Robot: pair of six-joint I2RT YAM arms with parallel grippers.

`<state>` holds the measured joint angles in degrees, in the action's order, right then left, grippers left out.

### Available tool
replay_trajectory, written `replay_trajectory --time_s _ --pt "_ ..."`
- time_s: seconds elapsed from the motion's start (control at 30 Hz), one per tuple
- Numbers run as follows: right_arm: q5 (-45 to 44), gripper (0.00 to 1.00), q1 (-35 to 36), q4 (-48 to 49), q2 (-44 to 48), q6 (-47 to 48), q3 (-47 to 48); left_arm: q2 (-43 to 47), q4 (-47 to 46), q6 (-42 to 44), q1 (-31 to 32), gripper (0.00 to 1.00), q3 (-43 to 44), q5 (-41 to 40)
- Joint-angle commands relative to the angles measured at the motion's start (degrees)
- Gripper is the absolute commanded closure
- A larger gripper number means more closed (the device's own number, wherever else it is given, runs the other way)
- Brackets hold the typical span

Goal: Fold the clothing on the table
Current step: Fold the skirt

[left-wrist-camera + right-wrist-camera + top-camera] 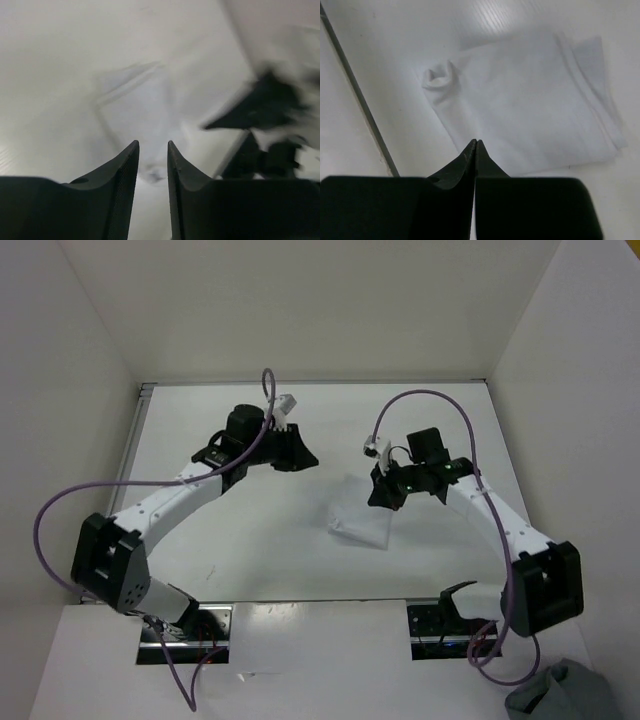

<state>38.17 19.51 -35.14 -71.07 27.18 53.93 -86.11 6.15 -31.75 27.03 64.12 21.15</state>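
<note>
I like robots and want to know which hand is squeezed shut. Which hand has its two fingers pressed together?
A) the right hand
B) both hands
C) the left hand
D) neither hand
A: in its wrist view the right hand has its fingertips touching, in front of the white clothing, while the left hand shows a clear gap between its fingers.

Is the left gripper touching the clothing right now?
Apart. The top external view shows the left gripper well to the left of and beyond the clothing, with a stretch of bare table between them.
</note>
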Motion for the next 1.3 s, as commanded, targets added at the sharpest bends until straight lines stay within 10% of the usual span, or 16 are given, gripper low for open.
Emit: replay_trajectory --time_s 0.0,0.5,1.27 --pt "4.1 1.00 -3.5 0.6 -8.3 -0.8 1.7 2.4 -8.0 2.4 4.9 0.64 -0.2 21.7" --pt "2.1 1.00 -7.7 4.2 -30.4 -11.2 5.9 -14.1 -4.6 9.2 15.2 0.69 3.0 25.8" --pt "-3.2 1.00 -11.2 6.0 -37.4 -16.4 6.4 -24.9 0.8 9.3 11.6 0.69 -2.8 9.8"
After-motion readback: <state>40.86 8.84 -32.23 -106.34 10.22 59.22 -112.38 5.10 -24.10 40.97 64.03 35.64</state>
